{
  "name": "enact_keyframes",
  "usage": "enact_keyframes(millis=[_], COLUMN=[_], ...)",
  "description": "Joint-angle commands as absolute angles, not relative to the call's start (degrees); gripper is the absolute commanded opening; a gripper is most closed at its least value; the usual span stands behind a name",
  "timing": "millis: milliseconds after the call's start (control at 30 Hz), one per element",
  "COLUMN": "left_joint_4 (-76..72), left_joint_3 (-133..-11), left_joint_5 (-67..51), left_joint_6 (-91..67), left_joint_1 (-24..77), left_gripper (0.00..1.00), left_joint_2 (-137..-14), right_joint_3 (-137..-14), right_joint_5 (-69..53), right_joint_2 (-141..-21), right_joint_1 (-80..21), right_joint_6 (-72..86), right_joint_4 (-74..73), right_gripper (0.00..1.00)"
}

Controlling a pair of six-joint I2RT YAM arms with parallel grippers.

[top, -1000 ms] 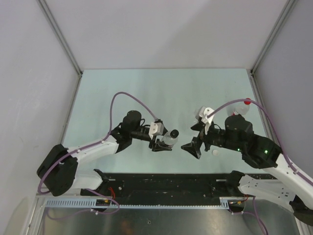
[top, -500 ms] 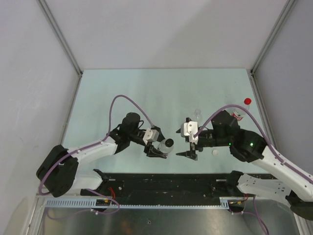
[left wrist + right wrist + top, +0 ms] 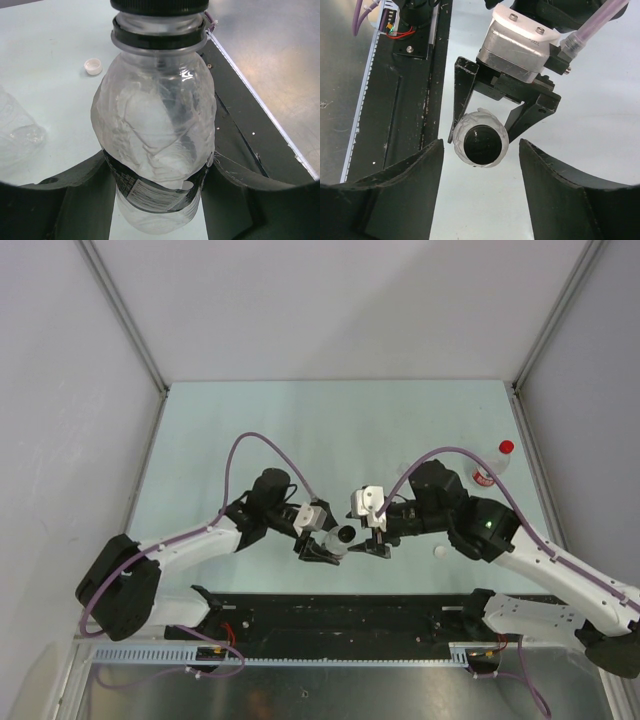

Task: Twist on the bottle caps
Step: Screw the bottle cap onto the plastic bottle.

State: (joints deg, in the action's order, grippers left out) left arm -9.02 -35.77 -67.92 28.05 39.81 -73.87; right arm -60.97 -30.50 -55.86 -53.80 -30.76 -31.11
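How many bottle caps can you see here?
3. A black cap sits on the bottle in the left gripper; a red cap tops the labelled bottle at the table's far right; a white cap lies loose on the table. None appears hidden.

On the pale green bench (image 3: 300, 430), the left fingers (image 3: 316, 549) hold a small clear plastic bottle (image 3: 336, 538) roughly upright, its dark end up toward the right fingers (image 3: 377, 546), which stand just beside that end. A small whitish round cap (image 3: 440, 552) lies on the bench to their right. Near the right edge is a clear labelled bottle (image 3: 487, 473) with a red cap (image 3: 506, 447).
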Motion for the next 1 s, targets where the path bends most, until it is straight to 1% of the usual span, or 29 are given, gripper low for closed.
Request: enact_keyframes(millis=[0, 100, 167, 367, 567, 800, 900, 967], left_joint_4=[-8.21, -7.89, -7.73, -7.04, -6.63, -6.43, -6.42, -6.42], left_joint_3=[-38.27, -38.58, -38.65, -38.71, -39.09, -39.10, -38.98, -38.97], left_joint_5=[-69.31, -69.32, -69.36, -69.36, -69.54, -69.53, -69.34, -69.08], left_joint_6=[30.21, 30.28, 30.44, 31.22, 31.29, 31.37, 31.45, 31.46], left_joint_1=[39.55, 39.54, 39.50, 39.48, 39.50, 39.53, 39.55, 39.53], left_gripper=[0.36, 0.36, 0.37, 0.37, 0.37, 0.37, 0.37, 0.37], left_joint_2=[-74.26, -74.41, -74.26, -74.06, -74.44, -73.75, -73.16, -72.78], right_joint_3=[-62.32, -62.37, -62.37, -62.37, -62.40, -62.36, -62.36, -62.37], right_joint_5=[-31.61, -31.69, -31.57, -30.70, -30.96, -29.28, -28.73, -28.36], right_joint_2=[-55.49, -55.81, -56.27, -56.77, -56.93, -57.45, -57.74, -57.88], right_joint_1=[-54.37, -54.47, -54.55, -55.29, -55.70, -56.31, -56.75, -57.06], right_joint_6=[-31.58, -31.56, -31.60, -31.81, -32.06, -31.56, -31.38, -31.18], right_joint_4=[-30.31, -30.39, -30.56, -30.54, -30.80, -31.52, -31.70, -31.77], right_gripper=[0.63, 0.57, 0.55, 0.54, 0.49, 0.41, 0.33, 0.30])
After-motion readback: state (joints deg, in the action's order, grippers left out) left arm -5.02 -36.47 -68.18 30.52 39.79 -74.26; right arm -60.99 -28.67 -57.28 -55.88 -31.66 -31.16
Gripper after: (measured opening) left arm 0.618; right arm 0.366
